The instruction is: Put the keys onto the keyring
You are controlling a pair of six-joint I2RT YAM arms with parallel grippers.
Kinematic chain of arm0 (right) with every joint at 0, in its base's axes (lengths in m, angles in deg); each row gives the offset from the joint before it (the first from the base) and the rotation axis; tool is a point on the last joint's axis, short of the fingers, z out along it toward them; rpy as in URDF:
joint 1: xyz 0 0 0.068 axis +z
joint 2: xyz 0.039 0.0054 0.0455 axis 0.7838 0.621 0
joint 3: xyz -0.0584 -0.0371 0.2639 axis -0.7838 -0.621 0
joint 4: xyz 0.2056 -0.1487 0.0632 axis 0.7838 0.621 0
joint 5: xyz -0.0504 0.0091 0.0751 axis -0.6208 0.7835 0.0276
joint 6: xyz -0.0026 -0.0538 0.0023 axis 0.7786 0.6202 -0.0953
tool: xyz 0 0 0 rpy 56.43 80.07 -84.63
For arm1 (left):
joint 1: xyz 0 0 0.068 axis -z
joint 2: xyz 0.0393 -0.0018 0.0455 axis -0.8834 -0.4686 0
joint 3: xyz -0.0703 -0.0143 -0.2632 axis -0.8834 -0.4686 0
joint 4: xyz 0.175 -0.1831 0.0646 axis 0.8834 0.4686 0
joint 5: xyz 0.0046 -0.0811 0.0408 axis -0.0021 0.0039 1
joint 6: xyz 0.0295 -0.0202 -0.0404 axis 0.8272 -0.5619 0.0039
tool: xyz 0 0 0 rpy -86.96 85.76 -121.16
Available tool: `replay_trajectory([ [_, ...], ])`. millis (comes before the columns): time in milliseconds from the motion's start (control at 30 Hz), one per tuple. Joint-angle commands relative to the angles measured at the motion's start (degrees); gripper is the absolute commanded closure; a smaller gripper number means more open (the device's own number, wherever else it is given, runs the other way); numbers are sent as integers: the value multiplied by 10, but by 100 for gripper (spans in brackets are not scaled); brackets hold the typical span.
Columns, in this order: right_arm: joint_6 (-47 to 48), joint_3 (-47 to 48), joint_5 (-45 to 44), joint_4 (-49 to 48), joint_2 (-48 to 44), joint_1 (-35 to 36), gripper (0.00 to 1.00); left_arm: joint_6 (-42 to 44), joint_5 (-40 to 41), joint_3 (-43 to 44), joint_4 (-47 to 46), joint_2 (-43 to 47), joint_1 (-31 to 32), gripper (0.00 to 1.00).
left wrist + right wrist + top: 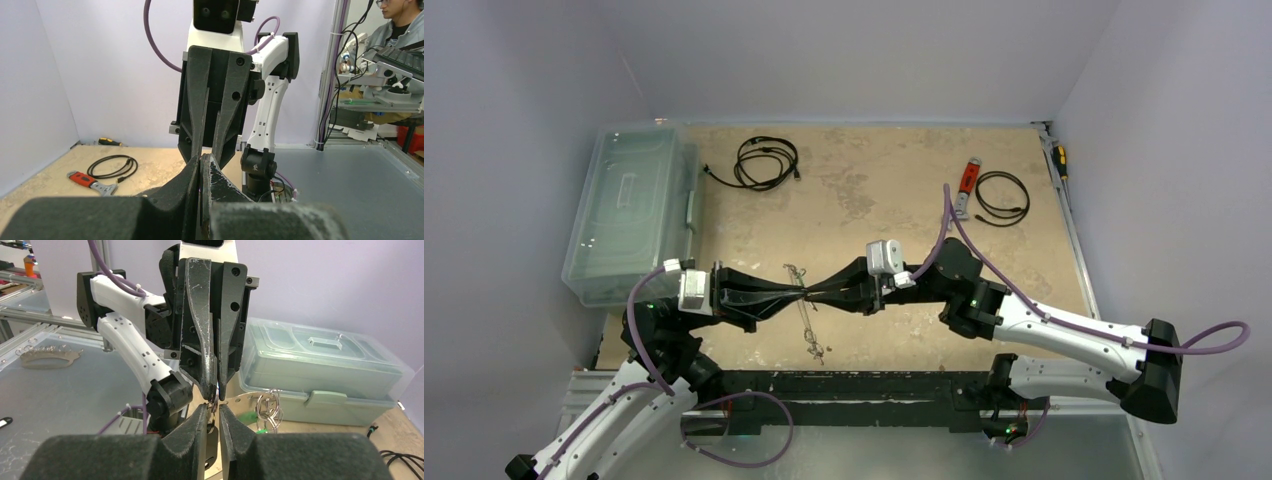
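Where the two arms meet tip to tip, just right of the near end of the clear lidded box [629,215], the left gripper [797,293] and right gripper [811,293] face each other nose to nose above the table [874,200].

- Left gripper: fingers [202,355] drawn together to a thin slit, pinched on a bit of thin metal at the tips. This looks to be the keyring.
- Right gripper: fingers [197,427] a little apart, with a dark flat piece [212,435] in the gap. Cannot tell whether they clamp it.
- Keyring [807,322]: seen from above as a thin grey wire, edge-on. It runs through the meeting point of the tips, slanting away from the box toward the near edge of the table.
- Keys [267,410]: a small cluster on little split rings with a green tag [260,428]. They hang on the box side of the fingertips in the right wrist view.
- Black cable coil [766,162]: just beside the far end of the box.
- Red-handled wrench [966,185] and second cable coil [1003,196]: well apart from the box, across the table to its right.
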Motion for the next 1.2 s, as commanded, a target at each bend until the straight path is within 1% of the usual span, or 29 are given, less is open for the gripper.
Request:
replay_trajectory([
  [0, -7, 19, 13, -29, 2, 2, 85, -8, 12, -1, -36, 4, -4, 100],
  [67, -7, 19, 15, -31, 4, 2, 89, -8, 12, -1, -36, 4, -4, 100],
  [167, -8, 21, 25, -32, 10, 2, 99, -8, 12, -1, -36, 5, -4, 100],
  [300, -9, 21, 34, -27, 10, 2, 100, -2, 15, 2, -23, 9, -4, 100],
  [367, -4, 27, 32, -7, 8, 2, 100, 2, 9, 4, -17, 9, -4, 100],
  [400, 4, 34, 30, 13, 6, 2, 100, 6, 6, 8, -8, 8, -4, 94],
  [433, 16, 43, 27, 43, 5, 2, 100, 10, 2, 13, 4, 7, -4, 84],
  [500, 41, 67, 23, 111, 5, 2, 100, 26, -3, 27, 39, 6, -4, 61],
  [533, 55, 82, 20, 151, 6, 2, 100, 36, -3, 33, 55, 7, -3, 55],
  [567, 69, 98, 17, 189, 9, 2, 100, 45, -3, 40, 70, 9, -3, 50],
  [600, 83, 114, 18, 247, 14, 2, 100, 56, -1, 45, 83, 12, -2, 48],
  [667, 116, 155, 15, 341, 30, 2, 100, 79, 3, 50, 104, 22, -2, 47],
  [733, 130, 192, 10, 405, 44, 2, 100, 101, 11, 55, 128, 33, -1, 47],
  [800, 135, 213, -4, 449, 52, 2, 100, 122, 20, 59, 153, 43, 4, 48],
  [933, 144, 262, -58, 534, 70, 2, 100, 154, 25, 65, 193, 44, 18, 52],
  [1167, 144, 345, -119, 650, 121, 3, 100, 165, 31, 68, 204, 32, 28, 57],
])
